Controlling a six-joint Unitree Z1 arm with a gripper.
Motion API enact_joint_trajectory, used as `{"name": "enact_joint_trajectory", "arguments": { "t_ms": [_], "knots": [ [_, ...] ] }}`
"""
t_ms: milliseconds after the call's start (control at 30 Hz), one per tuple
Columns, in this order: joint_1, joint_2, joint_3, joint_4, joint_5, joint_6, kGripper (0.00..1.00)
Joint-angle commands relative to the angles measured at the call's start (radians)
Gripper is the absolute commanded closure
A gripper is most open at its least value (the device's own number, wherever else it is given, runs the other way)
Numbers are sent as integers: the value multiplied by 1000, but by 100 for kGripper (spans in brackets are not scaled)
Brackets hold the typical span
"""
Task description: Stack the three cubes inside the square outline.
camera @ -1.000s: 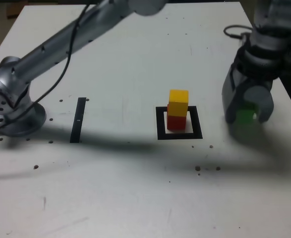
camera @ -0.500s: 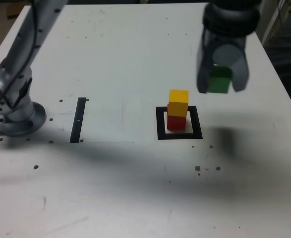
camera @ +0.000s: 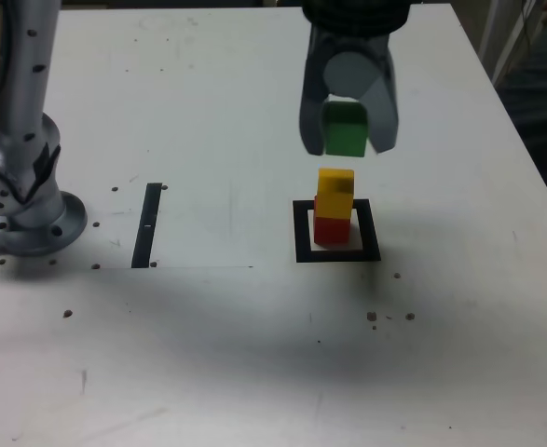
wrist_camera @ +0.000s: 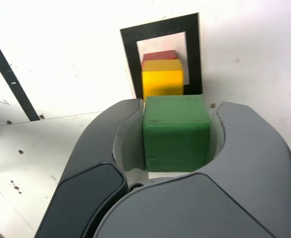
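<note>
The green cube [camera: 346, 128] is held above the stack, and its landing is the risk.

The gripper [camera: 348, 140] is clamped on the green cube, in the air; below, the yellow cube [camera: 335, 193] sits on the red cube [camera: 332, 230], inside the square outline [camera: 370, 230] on the bench [camera: 226, 372]. If the gripper lowers off-centre, the green cube may catch an edge and push the yellow one off; if it opens too high, the cube may bounce away.
</note>
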Motion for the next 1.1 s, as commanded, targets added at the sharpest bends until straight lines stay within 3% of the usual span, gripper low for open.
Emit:
{"name": "enact_joint_trajectory", "arguments": {
  "t_ms": [0,367,800,900,1000,1067],
  "knots": [
    [-2,-22,41,-33,-8,0,76],
    [-2,-50,175,-128,-25,0,76],
    [6,-43,216,-186,-26,4,74],
    [13,-42,225,-194,-24,4,51],
    [22,-42,235,-202,-21,4,16],
    [27,-42,240,-204,-19,4,4]
  ]
}}
